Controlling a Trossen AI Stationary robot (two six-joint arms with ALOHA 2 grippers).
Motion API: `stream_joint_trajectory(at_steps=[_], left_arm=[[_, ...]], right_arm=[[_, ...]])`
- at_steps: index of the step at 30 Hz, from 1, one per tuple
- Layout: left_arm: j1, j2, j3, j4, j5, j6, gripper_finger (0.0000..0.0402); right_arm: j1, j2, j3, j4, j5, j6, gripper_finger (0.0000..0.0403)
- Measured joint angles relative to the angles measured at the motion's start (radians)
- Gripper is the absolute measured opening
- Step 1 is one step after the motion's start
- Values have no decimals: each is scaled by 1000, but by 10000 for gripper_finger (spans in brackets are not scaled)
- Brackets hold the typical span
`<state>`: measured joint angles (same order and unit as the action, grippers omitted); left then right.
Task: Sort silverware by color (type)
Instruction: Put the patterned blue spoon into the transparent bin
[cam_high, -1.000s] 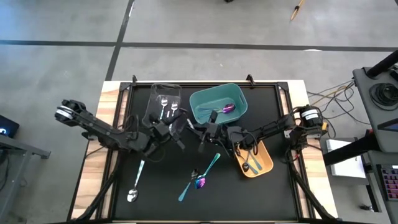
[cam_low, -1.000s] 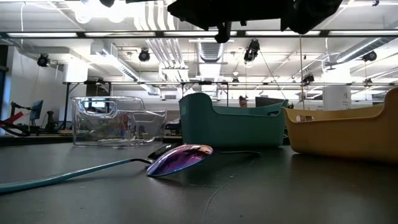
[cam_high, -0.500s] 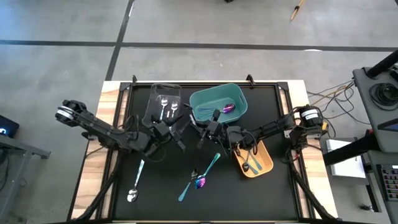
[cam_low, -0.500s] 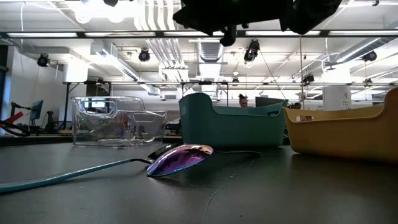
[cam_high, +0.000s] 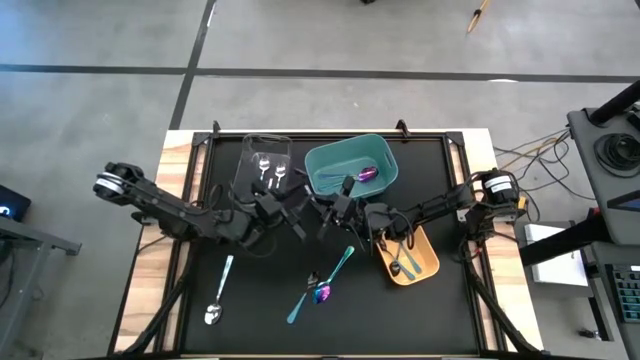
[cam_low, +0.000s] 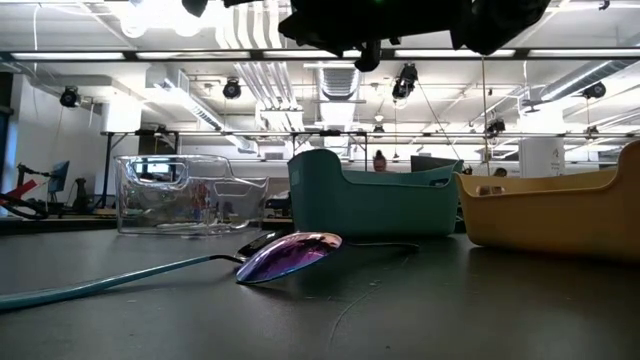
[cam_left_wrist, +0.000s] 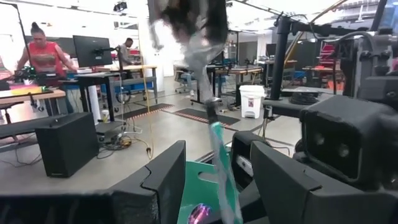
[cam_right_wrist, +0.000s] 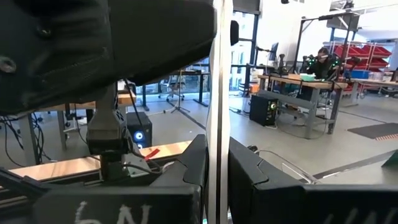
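Observation:
My two grippers meet above the table's middle. My right gripper (cam_high: 325, 218) is shut on a slim teal-handled utensil (cam_left_wrist: 219, 165), held clear of the table. My left gripper (cam_high: 298, 215) is open. Its fingers (cam_left_wrist: 165, 183) stand on either side of that utensil's handle without touching it. The utensil's upper end (cam_left_wrist: 186, 25) is blurred. A purple-blue spoon (cam_high: 321, 292) and a teal-handled utensil (cam_high: 335, 268) lie flat on the mat near the front. Another utensil (cam_high: 218, 292) lies flat at the front left. My right gripper pinches the utensil's thin shaft (cam_right_wrist: 215, 143) between its two fingers (cam_right_wrist: 194, 171). The fingers come level from the table's right and lie across the shaft. The utensil stands roughly upright and is lifted clear of the table.
A clear bin (cam_high: 250, 150) at the back left holds silver utensils. A teal bin (cam_high: 325, 160) at the back middle holds a purple spoon (cam_high: 367, 174). An orange bin (cam_high: 428, 262) at the right holds dark utensils. People stand at desks beyond the table.
My left gripper has gone toward the table's right edge, closing in on my right gripper and the utensil it holds. My right gripper has stayed where it was with the utensil.

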<state>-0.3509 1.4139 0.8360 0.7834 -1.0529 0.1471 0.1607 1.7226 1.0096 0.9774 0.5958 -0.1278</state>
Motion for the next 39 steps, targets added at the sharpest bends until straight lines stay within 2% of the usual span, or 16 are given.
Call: stream_joint_trajectory(at_steps=[7, 17, 21, 39], left_arm=[[11, 16, 16, 1, 7, 1, 158], [13, 14, 15, 2, 7, 0, 82], [14, 14, 15, 2, 7, 1, 67], [24, 14, 13, -21, 32, 1, 79]], right_arm=[[1, 0, -2, 0, 2, -3, 23], [1, 0, -2, 0, 7, -4, 23], [1, 0, -2, 0, 7, -4, 23], [1, 0, -9, -1, 2, -40, 25]])
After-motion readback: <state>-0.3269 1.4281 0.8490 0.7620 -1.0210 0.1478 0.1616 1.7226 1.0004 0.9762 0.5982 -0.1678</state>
